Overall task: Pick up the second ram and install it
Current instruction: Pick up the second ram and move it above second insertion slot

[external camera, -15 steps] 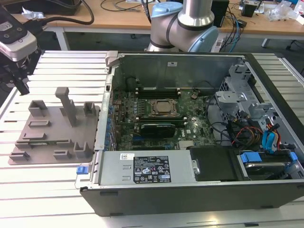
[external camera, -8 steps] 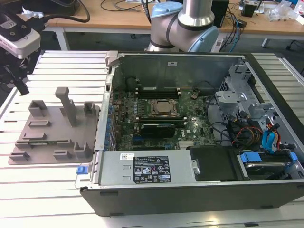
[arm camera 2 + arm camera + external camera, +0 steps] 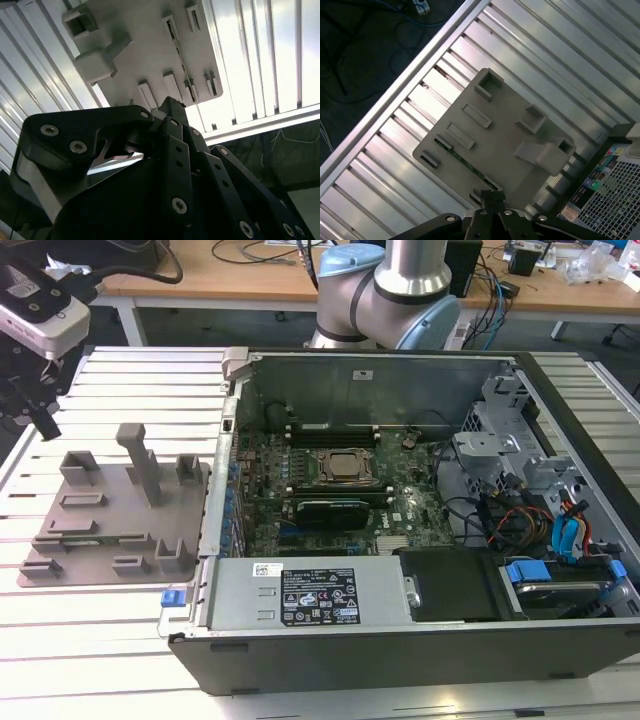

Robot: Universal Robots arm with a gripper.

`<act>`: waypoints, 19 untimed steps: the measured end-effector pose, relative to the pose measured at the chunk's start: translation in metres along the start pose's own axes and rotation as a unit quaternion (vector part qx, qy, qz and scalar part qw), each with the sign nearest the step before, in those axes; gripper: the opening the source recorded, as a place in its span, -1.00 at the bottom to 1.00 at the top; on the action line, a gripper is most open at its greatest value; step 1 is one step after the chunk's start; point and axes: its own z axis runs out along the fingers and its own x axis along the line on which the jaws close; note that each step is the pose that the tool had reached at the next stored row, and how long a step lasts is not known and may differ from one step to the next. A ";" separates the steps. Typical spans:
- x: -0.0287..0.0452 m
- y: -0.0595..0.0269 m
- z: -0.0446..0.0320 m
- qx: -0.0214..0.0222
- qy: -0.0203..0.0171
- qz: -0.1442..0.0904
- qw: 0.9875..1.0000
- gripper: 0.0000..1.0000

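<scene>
- The gripper (image 3: 493,196), its fingers (image 3: 487,199) closed on nothing, hangs near the grey tray (image 3: 510,145).
- The second ram (image 3: 72,537) sits in a tray slot, long axis running left-right, exterior view's lower left.

Robotics lab: slotted aluminium table (image 3: 120,640), cabled workbench (image 3: 250,280).

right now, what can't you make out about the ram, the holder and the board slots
ram: edge-on in the holder in the first wrist view; slot walls hide its chips.
part of the holder, second wrist view: behind the gripper.
board slots, exterior view: too small to tell which are filled.
case: cut off by the exterior view's right edge.
</scene>
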 end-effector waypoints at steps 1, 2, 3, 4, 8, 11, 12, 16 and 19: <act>0.0000 0.0000 0.0000 0.000 0.000 -0.007 1.000 -0.80; 0.0000 0.0000 0.0000 0.000 0.001 -0.018 1.000 -0.80; 0.0000 0.0000 0.0000 -0.001 0.001 -0.025 1.000 -0.80; 0.0000 0.0000 0.0000 -0.001 0.002 -0.031 1.000 -0.80; 0.0000 0.0000 0.0000 -0.002 0.003 -0.064 0.998 -0.80; 0.0000 0.0000 0.0000 -0.002 0.005 -0.090 0.996 -0.80; 0.0000 0.0000 0.0000 -0.003 0.006 -0.103 0.995 -0.80; 0.0000 0.0000 0.0000 -0.003 0.007 -0.129 0.992 -0.80; 0.0000 0.0000 0.0000 -0.004 0.008 -0.142 0.990 -0.80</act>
